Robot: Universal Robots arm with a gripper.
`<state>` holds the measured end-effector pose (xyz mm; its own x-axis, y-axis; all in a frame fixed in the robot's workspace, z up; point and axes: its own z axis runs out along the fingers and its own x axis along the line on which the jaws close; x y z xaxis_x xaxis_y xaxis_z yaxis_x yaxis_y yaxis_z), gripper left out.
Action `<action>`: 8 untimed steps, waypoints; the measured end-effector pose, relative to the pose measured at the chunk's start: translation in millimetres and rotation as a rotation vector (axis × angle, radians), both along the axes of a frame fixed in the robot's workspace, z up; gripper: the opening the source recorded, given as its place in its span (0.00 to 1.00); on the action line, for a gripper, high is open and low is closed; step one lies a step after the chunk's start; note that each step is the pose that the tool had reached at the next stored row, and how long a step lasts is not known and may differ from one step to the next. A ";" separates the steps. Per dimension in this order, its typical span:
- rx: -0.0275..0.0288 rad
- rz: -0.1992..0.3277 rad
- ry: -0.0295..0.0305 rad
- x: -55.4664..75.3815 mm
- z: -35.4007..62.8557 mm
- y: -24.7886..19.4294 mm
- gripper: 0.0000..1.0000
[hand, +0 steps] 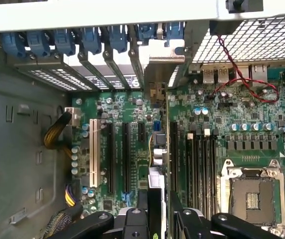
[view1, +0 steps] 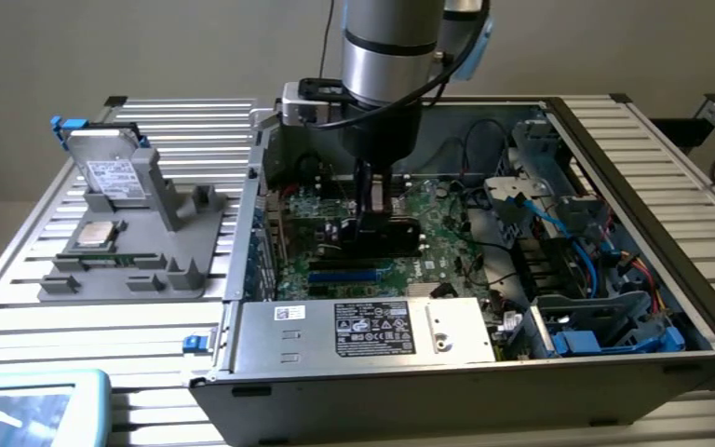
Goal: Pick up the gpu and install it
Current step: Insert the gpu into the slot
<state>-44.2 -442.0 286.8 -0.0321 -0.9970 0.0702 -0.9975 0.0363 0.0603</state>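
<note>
The gpu (hand: 165,149) stands on edge over the green motherboard (hand: 132,114) inside the open computer case (view1: 655,186). It runs alongside the long black expansion slots. Its silver bracket (hand: 161,59) sits at the rear slot openings under the blue clips. My gripper (hand: 158,201) is shut on the card, with a black finger (hand: 142,206) on each side of it. In the exterior view my gripper (view1: 376,216) reaches straight down into the case, and the dark gpu (view1: 376,237) is low over the board. Whether the card's edge is in a slot I cannot tell.
A grey parts holder (view1: 134,265) at the exterior view's left carries a silver hard drive (view1: 115,172) and a processor (view1: 94,235). The power supply (view1: 357,328) lies along the case's near edge in the exterior view. Cables and blue drive bays (view1: 581,279) crowd the case's right side. The empty CPU socket (hand: 251,194) sits beside the memory slots.
</note>
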 end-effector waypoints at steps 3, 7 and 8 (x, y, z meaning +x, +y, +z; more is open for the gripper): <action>-0.0001 0.000 0.0022 -0.9 -1.8 -1.5 0.27; 0.0000 0.000 0.0036 -1.4 -3.4 -4.8 0.27; 0.0002 0.000 0.0039 -1.5 -4.4 -5.2 0.27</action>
<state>-45.7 -447.3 282.4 -0.0318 -0.9970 0.0701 -0.9973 0.0363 0.0642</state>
